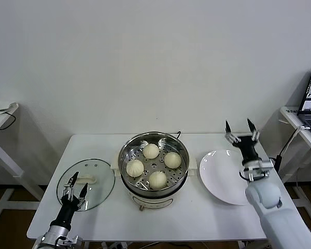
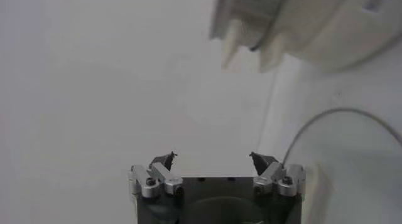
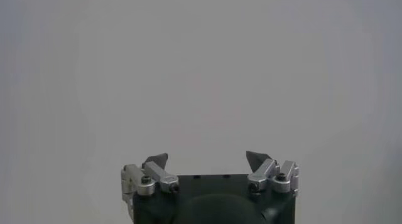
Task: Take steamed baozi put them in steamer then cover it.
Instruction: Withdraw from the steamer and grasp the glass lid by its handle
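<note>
White table (image 1: 93,142) w/ rounded corners carries three things in a row. Steamer (image 1: 154,185) sits approx. centre; glass cover (image 1: 101,176) lies flat on the table's left side just beside it, handle up. White plate (image 1: 220,179) lies on the right side, near the steamer but not touching.

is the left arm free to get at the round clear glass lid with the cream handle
Probably yes: the open left gripper hangs right over the round clear glass lid lying flat on the white table, nothing between them.
</note>
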